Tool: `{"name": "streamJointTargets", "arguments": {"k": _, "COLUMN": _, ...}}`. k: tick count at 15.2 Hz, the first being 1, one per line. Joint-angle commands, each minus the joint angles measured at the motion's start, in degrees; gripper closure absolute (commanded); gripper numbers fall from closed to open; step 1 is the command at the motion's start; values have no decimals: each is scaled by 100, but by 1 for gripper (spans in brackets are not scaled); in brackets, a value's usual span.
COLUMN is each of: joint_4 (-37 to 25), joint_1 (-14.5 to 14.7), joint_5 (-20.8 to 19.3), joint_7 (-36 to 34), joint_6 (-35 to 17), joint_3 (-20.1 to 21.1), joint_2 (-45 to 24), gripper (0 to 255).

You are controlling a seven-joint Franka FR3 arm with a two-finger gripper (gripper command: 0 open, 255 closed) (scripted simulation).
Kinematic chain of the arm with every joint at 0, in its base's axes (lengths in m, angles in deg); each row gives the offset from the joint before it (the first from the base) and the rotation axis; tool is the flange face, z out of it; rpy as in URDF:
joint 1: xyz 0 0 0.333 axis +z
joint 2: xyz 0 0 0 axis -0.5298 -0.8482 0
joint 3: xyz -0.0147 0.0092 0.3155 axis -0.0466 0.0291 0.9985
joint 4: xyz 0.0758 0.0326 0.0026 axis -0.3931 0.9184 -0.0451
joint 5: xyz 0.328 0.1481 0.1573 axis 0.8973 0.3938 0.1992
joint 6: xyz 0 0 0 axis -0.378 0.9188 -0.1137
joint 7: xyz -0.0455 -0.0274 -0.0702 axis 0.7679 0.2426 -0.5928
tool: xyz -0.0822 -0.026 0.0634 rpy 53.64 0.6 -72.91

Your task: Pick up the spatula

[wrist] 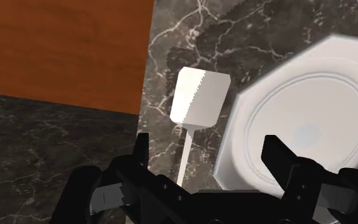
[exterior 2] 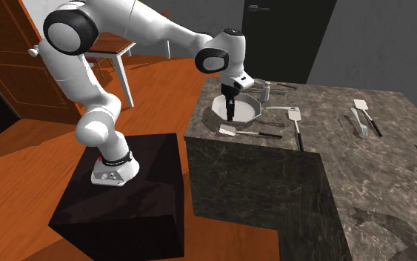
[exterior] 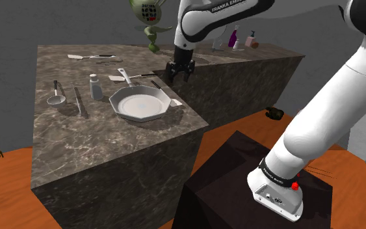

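A spatula with a white square blade (wrist: 199, 98) and a thin pale handle lies on the dark marble counter (wrist: 177, 38), beside the white octagonal pan (wrist: 304, 127) and close to the counter's edge. My black gripper (wrist: 208, 153) hovers above it, open, the handle running between the fingers without touching them. In the shoulder view the gripper (exterior: 180, 77) hangs over the handle, the blade (exterior: 175, 102) just past the pan (exterior: 139, 104). In the second exterior view the gripper (exterior 2: 230, 115) hangs above the blade (exterior 2: 227, 130).
On the counter also lie a shaker (exterior: 95, 86), a ladle (exterior: 56, 97), a knife (exterior: 80, 103) and two more spatulas (exterior: 119, 77) (exterior: 77, 57). Bottles (exterior: 235, 39) stand on the far arm of the counter. The orange floor (wrist: 63, 51) drops off past the edge.
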Motion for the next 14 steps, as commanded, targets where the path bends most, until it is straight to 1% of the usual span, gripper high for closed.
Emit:
{"name": "streamJointTargets", "arguments": {"k": 1, "joint_4": -309, "joint_1": -25, "joint_5": -130, "joint_7": -263, "joint_6": -180, "joint_3": 24, "joint_2": -452, "gripper": 0}}
{"name": "streamJointTargets", "arguments": {"k": 8, "joint_4": -1594, "joint_1": -22, "joint_5": -578, "joint_7": -1026, "joint_6": -491, "joint_3": -95, "joint_2": -1954, "gripper": 0}}
{"name": "streamJointTargets", "arguments": {"k": 9, "joint_4": -1654, "joint_1": -17, "joint_5": -593, "joint_7": -1053, "joint_6": -496, "joint_3": -106, "joint_2": -2014, "gripper": 0}}
{"name": "streamJointTargets", "arguments": {"k": 14, "joint_4": -1490, "joint_1": -6, "joint_5": -635, "joint_7": -1086, "joint_6": -832, "joint_3": -122, "joint_2": -2190, "gripper": 0}}
